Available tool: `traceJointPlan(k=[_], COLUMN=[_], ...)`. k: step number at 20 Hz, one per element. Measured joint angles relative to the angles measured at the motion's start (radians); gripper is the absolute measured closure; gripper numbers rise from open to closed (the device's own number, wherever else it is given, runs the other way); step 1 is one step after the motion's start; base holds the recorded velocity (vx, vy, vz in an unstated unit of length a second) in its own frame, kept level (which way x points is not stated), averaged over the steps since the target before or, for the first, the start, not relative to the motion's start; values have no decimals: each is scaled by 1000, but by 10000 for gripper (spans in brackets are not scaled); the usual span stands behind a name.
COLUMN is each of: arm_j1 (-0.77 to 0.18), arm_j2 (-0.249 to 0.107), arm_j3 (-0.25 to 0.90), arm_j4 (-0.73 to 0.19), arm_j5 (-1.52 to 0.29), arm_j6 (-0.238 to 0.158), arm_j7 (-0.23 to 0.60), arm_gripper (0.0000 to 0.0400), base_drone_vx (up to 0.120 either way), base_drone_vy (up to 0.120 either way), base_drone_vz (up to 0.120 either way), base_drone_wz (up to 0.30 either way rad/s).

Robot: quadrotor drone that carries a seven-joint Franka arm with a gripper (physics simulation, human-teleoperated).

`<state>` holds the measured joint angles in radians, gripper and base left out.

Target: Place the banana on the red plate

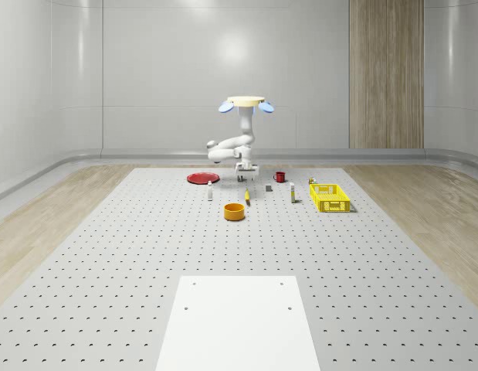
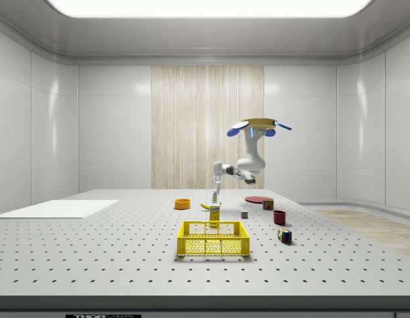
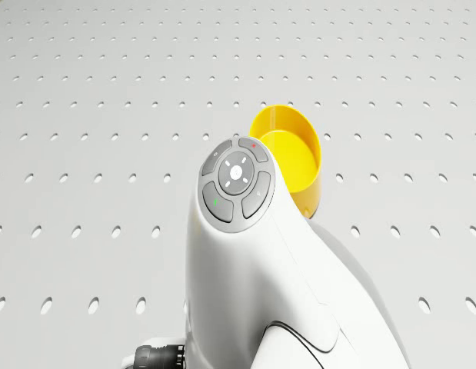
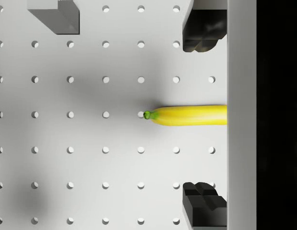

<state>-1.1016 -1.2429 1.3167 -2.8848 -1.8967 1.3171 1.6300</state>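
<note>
Yellow on the grey desk [image 4: 66, 143], the banana [image 4: 191, 115] lies flat between our jaws — spread wide, gripping nothing — its long axis crosswise to their closing line, while the drone [image 1: 246, 102] hovers above, plate [image 1: 201, 178] well apart.

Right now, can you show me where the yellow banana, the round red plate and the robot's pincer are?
Yellow banana [image 4: 191, 115], wrist view, middle of its peel.
Round red plate [image 1: 201, 178], whole-scene view, its flat middle.
Pincer [image 4: 202, 116], wrist view, midway between its open black fingertips, above the banana.
</note>
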Motion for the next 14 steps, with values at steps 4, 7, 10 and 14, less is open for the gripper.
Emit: traceJointPlan(k=[4,7,10,14], arm_j1=[-5,-9,-12,-13], arm_j2=[-17,-29,-41,-62], arm_j3=[4,8,10,-11], arm_j4=[1,2,3,7], arm_j5=[8,14,20,4], arm_j6=[16,27,38,64], arm_j7=[5,8,11,11], arm_gripper=[0,0,0,0], base_drone_vx=[120,120,67,0], base_drone_vy=[0,0,0,0], base_drone_vz=[-120,-120,-80,0], base_drone_wz=[0,0,0,0])
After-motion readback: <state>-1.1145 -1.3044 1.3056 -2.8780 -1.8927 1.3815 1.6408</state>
